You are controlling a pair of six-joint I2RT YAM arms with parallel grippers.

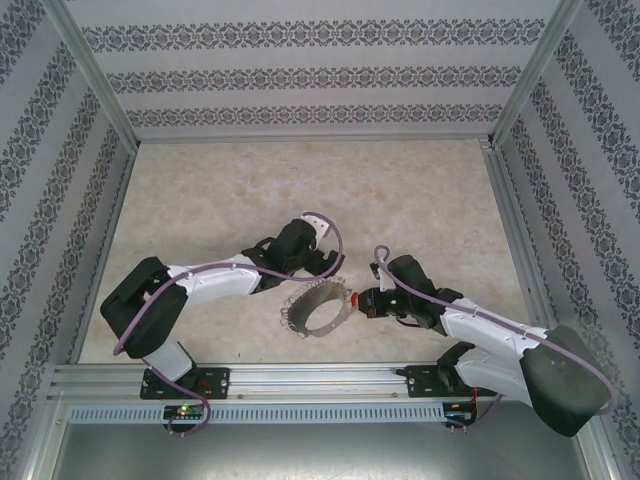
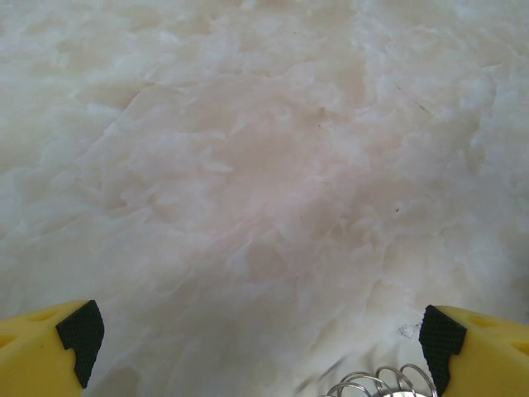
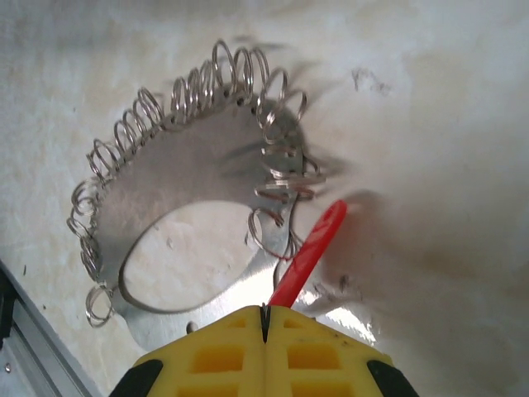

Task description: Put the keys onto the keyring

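At keyring [image 3: 190, 165], right claw [image 3: 264, 318] around key [image 3: 310, 248]

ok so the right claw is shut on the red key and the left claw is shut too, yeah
No, the left claw is open: the left wrist view shows its fingertips wide apart. The right claw is shut on the red key, as you said.

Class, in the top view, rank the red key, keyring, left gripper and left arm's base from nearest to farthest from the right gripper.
1. red key: pinched in the right gripper's shut jaws.
2. keyring: lying just left of it.
3. left gripper: up-left beyond the ring, jaws open.
4. left arm's base: far left, at the near edge.
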